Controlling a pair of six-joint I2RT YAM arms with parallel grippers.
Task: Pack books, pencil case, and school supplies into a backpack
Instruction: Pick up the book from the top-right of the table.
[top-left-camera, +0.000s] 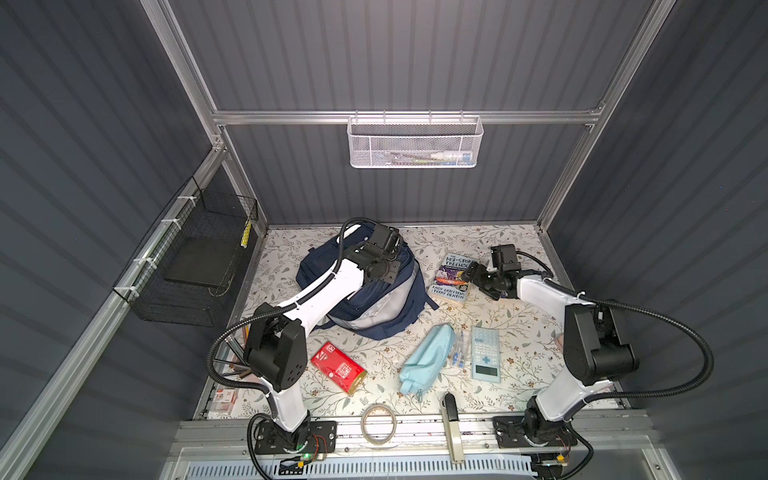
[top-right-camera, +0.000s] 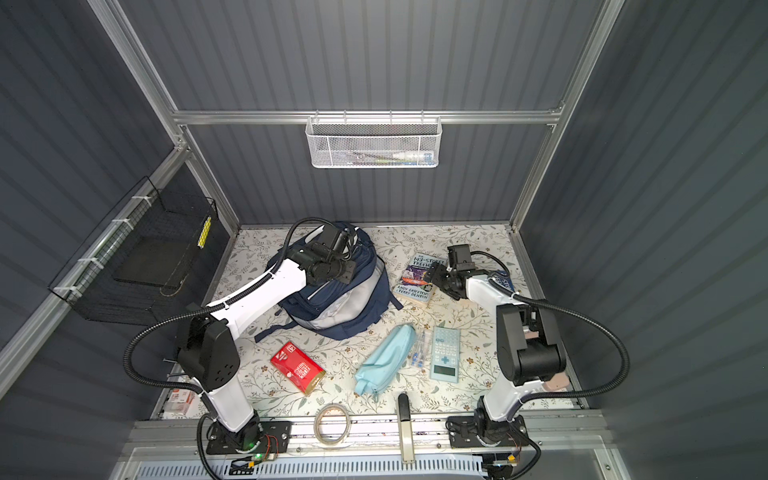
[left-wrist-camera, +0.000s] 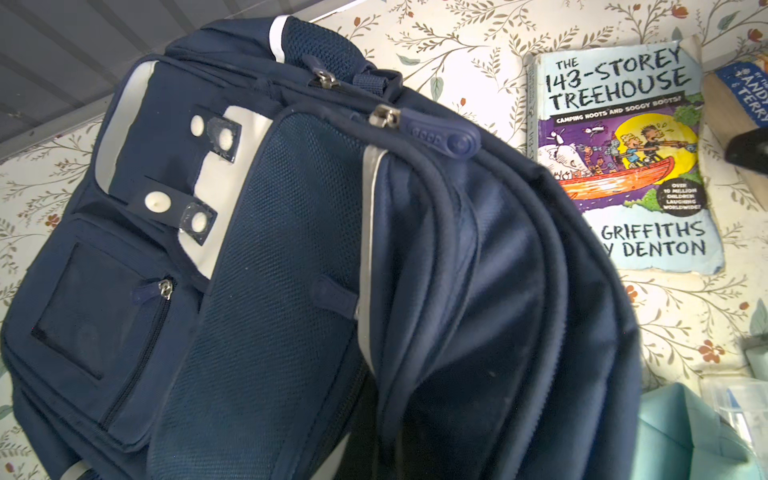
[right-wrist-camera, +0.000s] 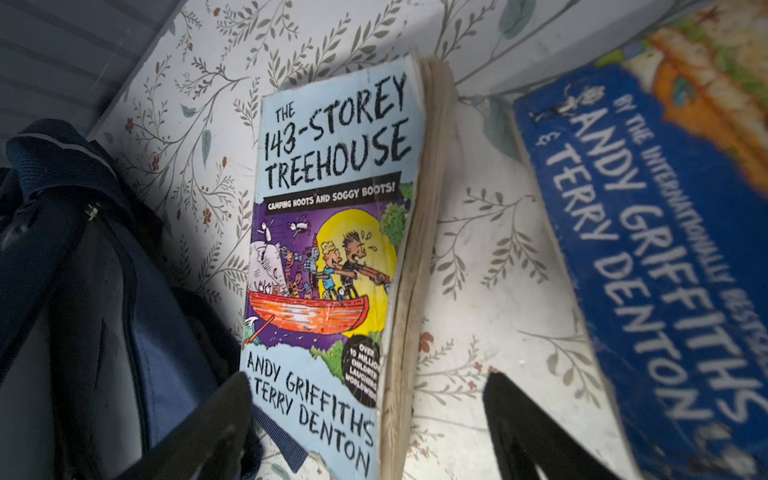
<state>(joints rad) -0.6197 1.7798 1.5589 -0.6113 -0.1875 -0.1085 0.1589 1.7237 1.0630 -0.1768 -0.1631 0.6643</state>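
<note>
The navy backpack (top-left-camera: 386, 309) lies at the back left of the table, and its fabric fills the left wrist view (left-wrist-camera: 291, 257). My left gripper (top-left-camera: 391, 275) sits on its upper part, shut on a bunched fold; the fingers themselves are hidden. The "143-Storey Treehouse" book (top-left-camera: 453, 274) lies flat right of the backpack. My right gripper (right-wrist-camera: 365, 432) is open, with its fingers (right-wrist-camera: 199, 432) on either side of the book's lower end. A second, blue book (right-wrist-camera: 665, 249) lies beside it. The pale-blue pencil case (top-left-camera: 428, 357), clear packet (top-left-camera: 459, 349), calculator (top-left-camera: 485, 353) and red pack (top-left-camera: 338, 368) lie in front.
A roll of clear tape (top-left-camera: 378, 424) and a handled tool (top-left-camera: 451, 428) rest at the front rail. Coloured pencils (top-left-camera: 237, 357) stand behind the left arm's elbow. A black wire basket (top-left-camera: 195, 266) hangs on the left wall, and a white mesh basket (top-left-camera: 415, 143) on the back wall.
</note>
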